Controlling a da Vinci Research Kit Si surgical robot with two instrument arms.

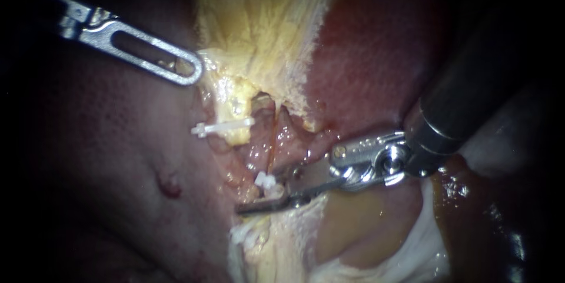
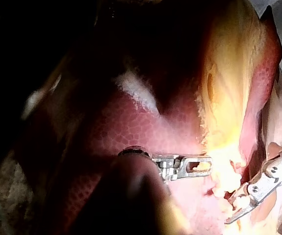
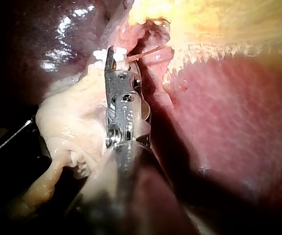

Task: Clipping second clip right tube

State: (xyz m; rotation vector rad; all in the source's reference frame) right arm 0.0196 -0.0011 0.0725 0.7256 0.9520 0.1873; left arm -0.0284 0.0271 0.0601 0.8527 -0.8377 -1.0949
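1. Right instrument (image 1: 262, 195): in from the right of the tube (image 1: 272, 150); end effector narrow, jaws apart, holding a still-open white clip (image 1: 266, 181) between them; clip ends poking out past the tip in the right wrist view.
2. Tube: thin and orange; runs down from the pink tissue straight into that end effector and touches the clip there; cannot tell whether it lies fully inside the open clip.
3. Left instrument (image 1: 187, 70): in from the upper left, well apart from the tube; slotted end effector closed on the edge of the yellow tissue (image 1: 259, 18), with some of it showing through the slot.
4. Far clip (image 1: 223, 127): white, lying crosswise on a yellow stub, near the tube on its left; apart from both instruments.
5. White bit (image 1: 244, 235): below the tube's lower end, just under the right instrument; too unclear to say whether a clip.
6. Liver (image 1: 365, 53): dark red, right of the tube and behind the right instrument's shaft; yellow tissue above the tube, fanning upward.
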